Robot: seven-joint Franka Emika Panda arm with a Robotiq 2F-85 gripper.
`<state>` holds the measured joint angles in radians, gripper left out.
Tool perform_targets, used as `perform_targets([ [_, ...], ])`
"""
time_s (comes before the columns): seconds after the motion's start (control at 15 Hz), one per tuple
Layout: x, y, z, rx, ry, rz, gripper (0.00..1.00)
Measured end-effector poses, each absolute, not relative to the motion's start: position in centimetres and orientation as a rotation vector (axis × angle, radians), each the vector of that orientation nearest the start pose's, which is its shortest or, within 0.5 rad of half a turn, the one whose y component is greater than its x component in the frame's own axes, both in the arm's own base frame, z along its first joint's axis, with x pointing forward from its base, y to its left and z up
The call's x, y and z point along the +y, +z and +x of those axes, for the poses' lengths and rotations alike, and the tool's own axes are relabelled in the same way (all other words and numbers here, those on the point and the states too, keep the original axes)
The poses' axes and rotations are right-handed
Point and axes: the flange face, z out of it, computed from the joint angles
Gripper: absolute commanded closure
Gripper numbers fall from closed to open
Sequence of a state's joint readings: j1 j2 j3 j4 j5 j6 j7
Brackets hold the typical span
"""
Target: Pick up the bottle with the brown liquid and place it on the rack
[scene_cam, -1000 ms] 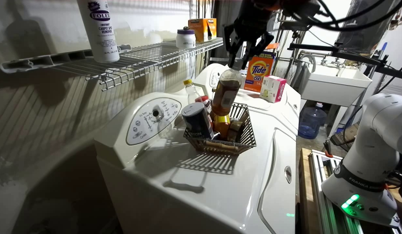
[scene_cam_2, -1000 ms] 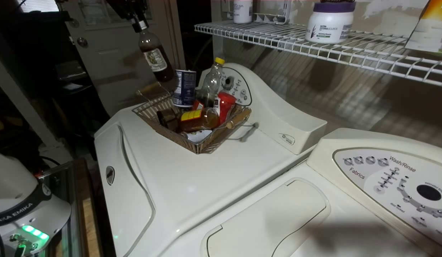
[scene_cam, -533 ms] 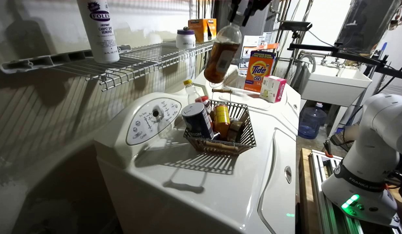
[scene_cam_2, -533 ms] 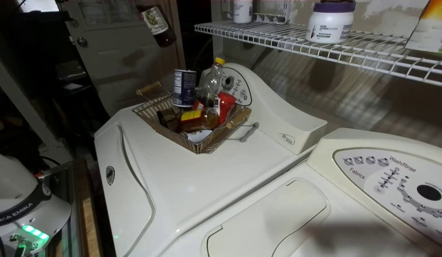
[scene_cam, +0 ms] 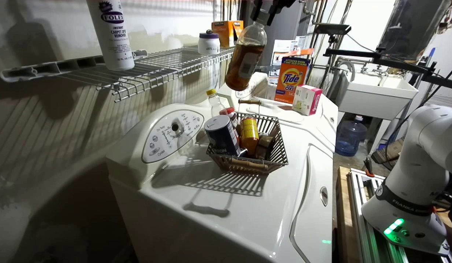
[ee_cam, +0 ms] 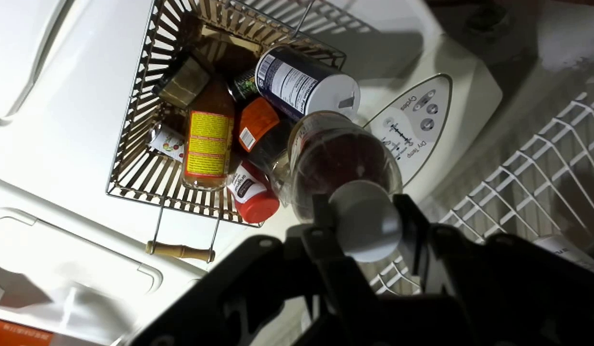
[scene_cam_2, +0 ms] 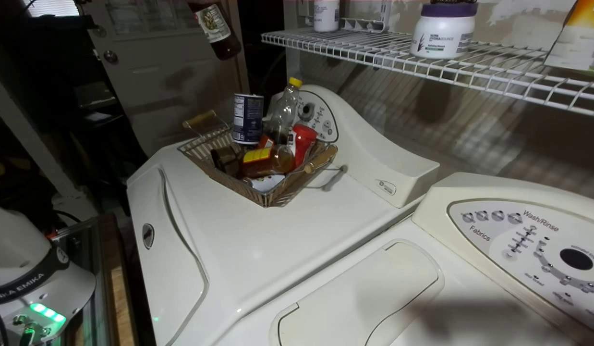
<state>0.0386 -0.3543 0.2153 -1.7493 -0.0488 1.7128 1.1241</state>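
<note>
On the left in an exterior view, the rack is running along the wall, holding up a white Folex bottle, a purple-lidded jar and an orange box. Next my white bench is stretching out, a control panel rising at its back edge; near that edge a wire basket is sitting. Above the basket's level, apart from the rack, the bottle with the brown liquid is hanging, my jaws pinching its capped neck. Its long axis is leaning: the cap is pointing up and toward the bench's front edge, the bottom down and toward the wall. Farther right, a Tide box is standing near the bench's far edge, and beyond it a white sink.
</note>
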Motion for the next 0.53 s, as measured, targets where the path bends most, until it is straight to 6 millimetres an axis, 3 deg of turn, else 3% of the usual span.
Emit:
perform_targets([
  [0.53,13.0,73.1,44.6,1.139,-0.506,-2.765,0.89],
])
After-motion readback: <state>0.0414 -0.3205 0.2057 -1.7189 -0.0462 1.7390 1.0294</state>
